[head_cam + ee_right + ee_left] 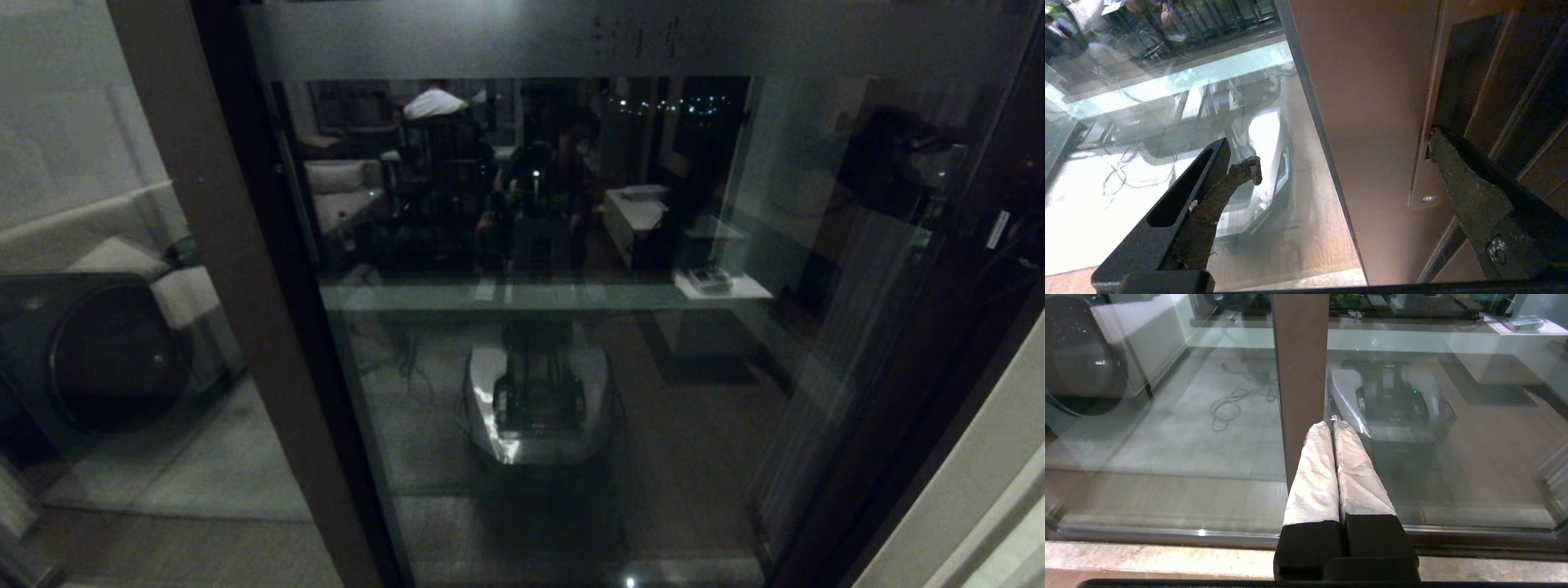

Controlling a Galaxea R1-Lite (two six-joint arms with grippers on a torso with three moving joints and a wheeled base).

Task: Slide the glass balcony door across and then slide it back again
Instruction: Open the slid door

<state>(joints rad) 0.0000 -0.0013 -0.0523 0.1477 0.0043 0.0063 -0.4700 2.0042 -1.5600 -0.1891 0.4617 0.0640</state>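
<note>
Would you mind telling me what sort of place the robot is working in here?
Probably a home at night: a brown-framed glass balcony door fills the view, a washing machine stands behind the glass on the left, and a sofa shows in the glass.

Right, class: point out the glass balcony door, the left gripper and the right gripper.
glass balcony door (571, 367), head view, on the clear pane.
left gripper (1333, 424), left wrist view, at its shut fingertips.
right gripper (1343, 153), right wrist view, between its open fingertips.

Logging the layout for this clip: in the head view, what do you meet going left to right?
Fixed glass panel → brown frame post → glass balcony door → dark right stile → pale wall.
</note>
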